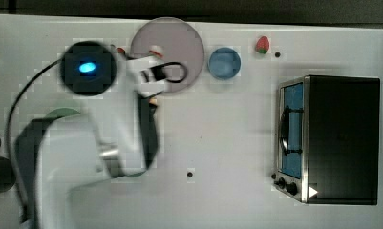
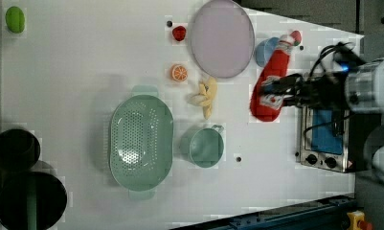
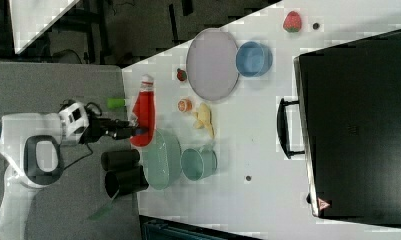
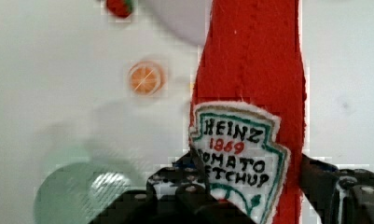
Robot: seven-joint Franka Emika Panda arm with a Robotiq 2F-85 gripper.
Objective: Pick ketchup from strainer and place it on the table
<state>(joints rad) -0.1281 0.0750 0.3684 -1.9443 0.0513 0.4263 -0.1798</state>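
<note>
Ketchup (image 4: 250, 93) between fingers (image 4: 173, 184) (clamped).

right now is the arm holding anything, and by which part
Yes, the end effector holds the ketchup bottle by its lower body, at the label, lifted clear of the strainer.

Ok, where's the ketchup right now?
In the left view the ketchup hangs clamped in the end effector, above the table, right of the banana, below the plate.

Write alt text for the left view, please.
A robot gripper holds a red ketchup bottle in the air above a white table. An empty pale green strainer, a small green cup and toy fruit lie on it.
</note>
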